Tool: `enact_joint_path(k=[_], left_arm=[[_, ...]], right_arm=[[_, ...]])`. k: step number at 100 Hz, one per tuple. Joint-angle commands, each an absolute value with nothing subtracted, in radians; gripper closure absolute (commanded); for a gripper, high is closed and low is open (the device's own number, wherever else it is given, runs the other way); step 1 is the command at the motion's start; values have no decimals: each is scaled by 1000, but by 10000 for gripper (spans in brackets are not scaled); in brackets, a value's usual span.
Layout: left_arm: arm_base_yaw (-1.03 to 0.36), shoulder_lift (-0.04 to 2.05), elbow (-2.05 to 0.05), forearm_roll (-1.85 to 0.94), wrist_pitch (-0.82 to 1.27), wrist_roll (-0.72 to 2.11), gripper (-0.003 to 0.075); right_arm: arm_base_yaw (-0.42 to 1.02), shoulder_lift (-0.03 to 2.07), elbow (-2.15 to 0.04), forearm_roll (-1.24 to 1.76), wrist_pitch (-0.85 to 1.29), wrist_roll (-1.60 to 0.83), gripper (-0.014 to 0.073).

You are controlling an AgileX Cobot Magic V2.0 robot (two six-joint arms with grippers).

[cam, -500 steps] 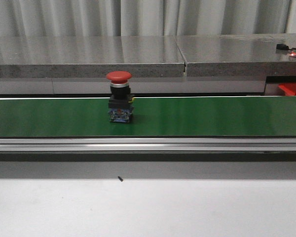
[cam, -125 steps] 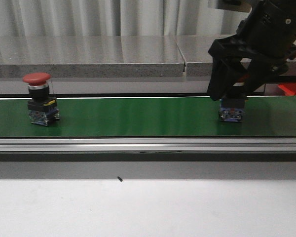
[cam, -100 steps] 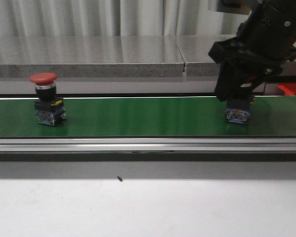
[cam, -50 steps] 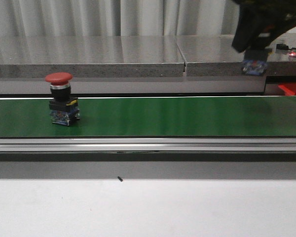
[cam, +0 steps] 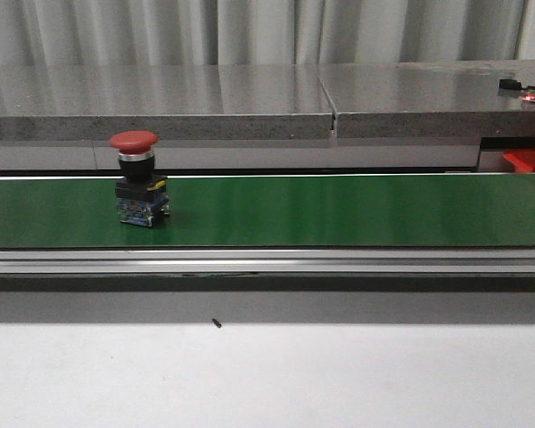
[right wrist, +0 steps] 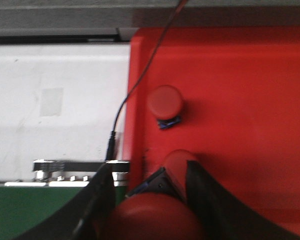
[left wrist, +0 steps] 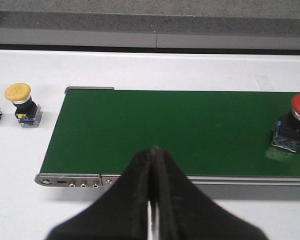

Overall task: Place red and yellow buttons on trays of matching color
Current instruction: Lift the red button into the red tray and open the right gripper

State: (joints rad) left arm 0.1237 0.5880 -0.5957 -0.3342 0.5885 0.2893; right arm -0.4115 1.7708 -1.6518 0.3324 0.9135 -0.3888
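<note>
red tray (cam: 528, 160) cut off, held red button (right wrist: 152, 217) blurred

My left tool (left wrist: 152, 200): two matte black fingers (left wrist: 132, 200), broad at the base and tapering to thin tips, inner edges lined with a worn, pale-flecked seam. No screws or markings visible on them.

My right tool (right wrist: 147, 200): same black fingers (right wrist: 97, 205), blurred, outer edges curving; one at 7 o'clock in its wrist view, the other at 5 o'clock. Surface detail too soft to read.
</note>
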Motion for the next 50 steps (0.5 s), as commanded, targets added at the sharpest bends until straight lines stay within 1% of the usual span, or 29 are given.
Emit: enact_joint_path(k=[1, 12, 50], left_arm=[[116, 589, -621, -350, 530, 290, 741], [116, 589, -621, -350, 530, 290, 741], [116, 589, -621, -350, 530, 290, 741]], right_arm=[[-456, 1780, -1723, 385, 860, -393, 426], [-478, 1870, -1796, 387, 865, -393, 426], [-477, 2149, -2073, 387, 879, -393, 426]])
